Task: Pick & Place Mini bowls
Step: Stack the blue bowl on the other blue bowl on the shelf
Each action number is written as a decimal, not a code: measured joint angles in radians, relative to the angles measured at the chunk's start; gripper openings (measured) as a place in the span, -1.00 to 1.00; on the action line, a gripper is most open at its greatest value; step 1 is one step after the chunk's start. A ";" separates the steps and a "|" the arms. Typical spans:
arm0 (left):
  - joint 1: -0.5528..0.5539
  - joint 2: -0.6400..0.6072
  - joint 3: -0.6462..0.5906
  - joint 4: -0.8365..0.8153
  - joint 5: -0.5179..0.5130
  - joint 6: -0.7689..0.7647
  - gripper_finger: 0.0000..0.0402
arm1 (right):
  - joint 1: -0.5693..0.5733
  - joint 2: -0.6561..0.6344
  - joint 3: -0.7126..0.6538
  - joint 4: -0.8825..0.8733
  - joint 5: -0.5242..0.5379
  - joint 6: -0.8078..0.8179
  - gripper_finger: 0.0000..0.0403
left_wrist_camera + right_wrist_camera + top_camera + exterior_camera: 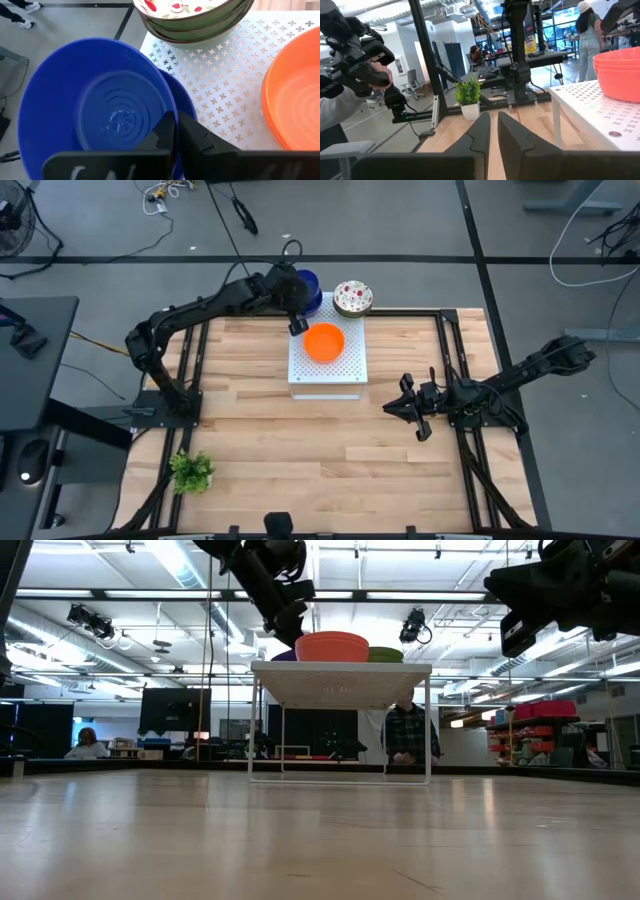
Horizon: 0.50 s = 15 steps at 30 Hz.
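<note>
A white perforated board point(330, 370) stands raised on legs at the table's far middle. On it rest an orange mini bowl point(323, 342), a stack of red-speckled bowls point(352, 298) and blue bowls point(308, 285) at its far left corner. My left gripper point(176, 125) is shut on the top blue bowl point(95, 105), which lies tilted in a second blue bowl point(187, 102). My right gripper point(410, 415) hovers over the table's right side, its fingers nearly together with nothing between them point(493, 130). My left gripper pinches the top blue bowl's rim point(169, 107) on the side toward the orange bowl, one finger inside the bowl and one outside. The fingers slant down from the table's left. The bowl is tilted over the blue bowl beneath; whether it is lifted clear I cannot tell.
A small green plant point(191, 471) stands at the table's near left corner. Bare wood point(330, 450) lies between the board and the near edge. Beyond the table a person point(405, 735) stands in the room.
</note>
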<state>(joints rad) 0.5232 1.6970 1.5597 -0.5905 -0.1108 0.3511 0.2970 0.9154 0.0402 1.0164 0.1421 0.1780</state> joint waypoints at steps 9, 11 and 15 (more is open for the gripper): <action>-0.013 0.000 0.000 0.000 0.000 -0.004 -0.74 | 0.000 0.000 0.000 0.000 0.000 0.000 -0.80; -0.013 0.000 0.000 0.000 0.000 -0.015 -0.63 | 0.000 0.000 0.000 0.000 0.000 0.000 -0.80; -0.014 -0.002 0.000 0.000 -0.001 -0.027 -0.43 | 0.000 0.000 0.000 0.000 0.000 0.000 -0.80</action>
<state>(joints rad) 0.5094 1.6947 1.5597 -0.5907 -0.1116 0.3243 0.2971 0.9152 0.0402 1.0164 0.1418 0.1782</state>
